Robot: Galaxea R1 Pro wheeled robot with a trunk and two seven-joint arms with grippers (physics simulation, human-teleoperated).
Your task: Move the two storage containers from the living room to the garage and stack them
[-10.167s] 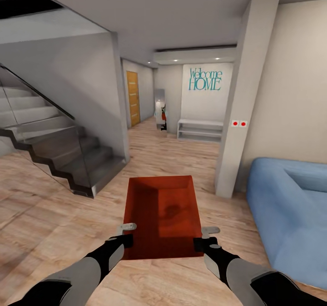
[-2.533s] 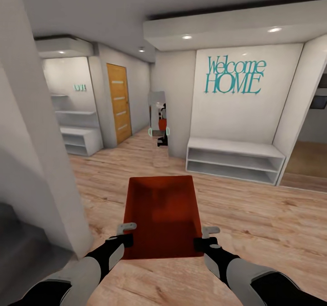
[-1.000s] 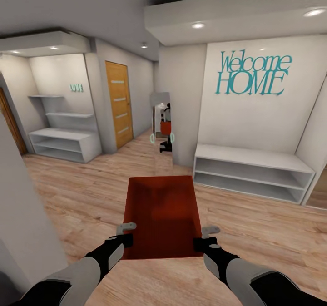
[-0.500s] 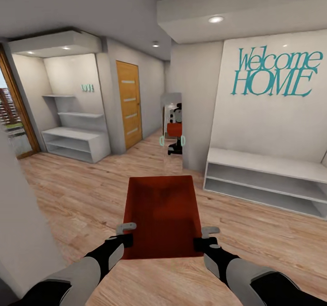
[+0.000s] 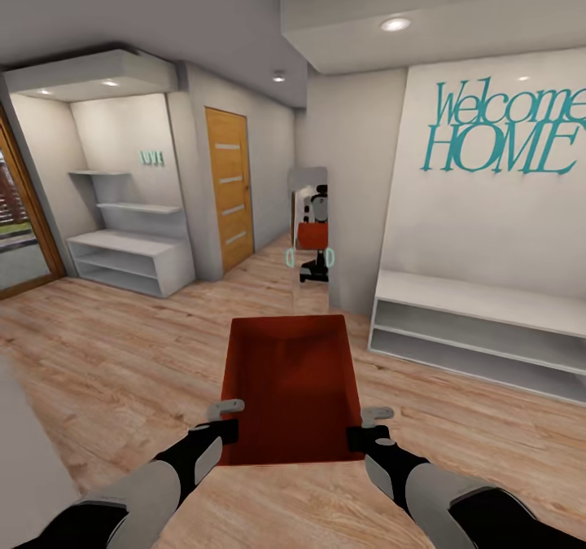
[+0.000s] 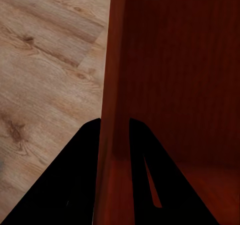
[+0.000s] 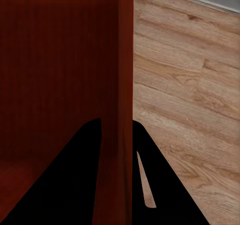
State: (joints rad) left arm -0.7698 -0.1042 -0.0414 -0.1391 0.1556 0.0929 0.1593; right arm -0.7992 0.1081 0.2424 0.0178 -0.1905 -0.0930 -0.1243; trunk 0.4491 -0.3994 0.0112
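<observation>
1. The bin (image 5: 290, 386) is carried in front of the trunk, clear of the wood floor (image 5: 122, 353), in an entry hall, not the garage.
2. Left tool (image 5: 225, 419) is clamped on the bin's left wall near the near corner; the left wrist view has one finger (image 6: 82, 175) on each side of the thin wall. Right tool (image 5: 368, 423) grips the right wall likewise.
3. Risk: both grips are thin-wall pinches at the near end, so the far end overhangs. A jolt could tip or slip it.
4. Risk: the mirror (image 5: 310, 235) and white bench (image 5: 480, 325) lie ahead; a tight turn could clip the bin's far edge.
5. Bin contents: empty, bare red bottom visible.
</observation>
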